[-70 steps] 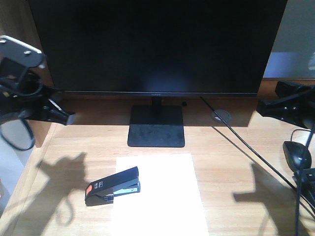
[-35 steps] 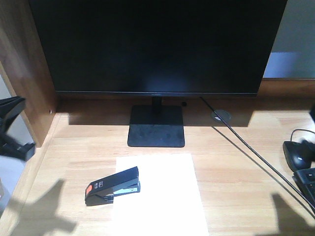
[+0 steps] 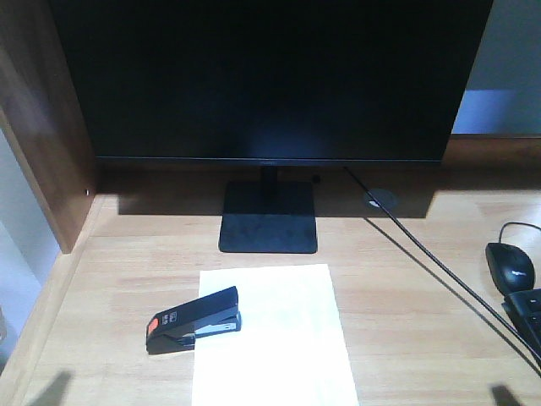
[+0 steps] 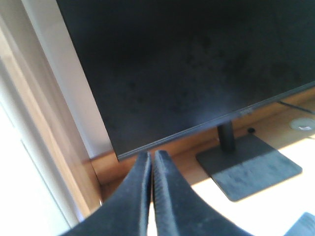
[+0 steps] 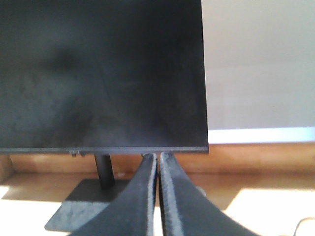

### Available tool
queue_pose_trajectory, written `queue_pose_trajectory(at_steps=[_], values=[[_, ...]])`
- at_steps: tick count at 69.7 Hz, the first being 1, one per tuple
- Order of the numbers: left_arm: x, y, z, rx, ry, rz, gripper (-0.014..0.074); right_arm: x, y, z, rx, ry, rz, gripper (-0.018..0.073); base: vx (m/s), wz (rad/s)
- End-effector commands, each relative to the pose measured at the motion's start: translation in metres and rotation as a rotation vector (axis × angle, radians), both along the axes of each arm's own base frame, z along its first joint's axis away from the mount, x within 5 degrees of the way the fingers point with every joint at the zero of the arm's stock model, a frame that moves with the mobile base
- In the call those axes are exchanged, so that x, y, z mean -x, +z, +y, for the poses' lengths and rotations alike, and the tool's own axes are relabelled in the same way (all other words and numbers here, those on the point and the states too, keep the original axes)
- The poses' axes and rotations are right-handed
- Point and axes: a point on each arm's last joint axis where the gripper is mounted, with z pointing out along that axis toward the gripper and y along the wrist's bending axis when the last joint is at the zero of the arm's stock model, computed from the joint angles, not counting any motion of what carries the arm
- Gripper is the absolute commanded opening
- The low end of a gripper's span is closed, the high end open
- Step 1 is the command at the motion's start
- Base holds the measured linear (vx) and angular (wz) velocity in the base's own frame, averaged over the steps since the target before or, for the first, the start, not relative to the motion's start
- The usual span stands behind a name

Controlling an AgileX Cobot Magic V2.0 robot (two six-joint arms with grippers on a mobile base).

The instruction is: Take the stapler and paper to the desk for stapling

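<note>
Nearest the front edge of the bench (image 3: 406, 296), the paper (image 3: 275, 338) lies flat with the stapler (image 3: 194, 319) resting across its left edge, orange-red end pointing outward, so both appear already set down for stapling. Behind them stand the monitor base (image 3: 269, 216) and monitor (image 3: 270, 80). The left tool (image 4: 151, 196) and right tool (image 5: 158, 196) are each closed, fingers together, gripping nothing, held clear of the work.

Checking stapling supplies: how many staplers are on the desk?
1. The stapler lies on the desk in front of the monitor stand, its front end overlapping the paper's left edge. Others may sit out of view.
</note>
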Motion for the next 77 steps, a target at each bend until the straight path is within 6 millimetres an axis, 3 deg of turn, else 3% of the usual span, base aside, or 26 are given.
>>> queue_pose_trajectory(at_steps=[1, 77], values=[[0.0064, 0.0136, 0.0021, 0.039, 0.006, -0.095, -0.0006, 0.0004, 0.0072, -0.0009, 0.024, -0.011, -0.025, -0.0006, 0.00, 0.00], [0.0089, 0.0133, 0.0027, 0.041, 0.005, -0.099, -0.0006, 0.0004, 0.0072, -0.0009, 0.023, -0.011, -0.025, -0.0006, 0.00, 0.00]])
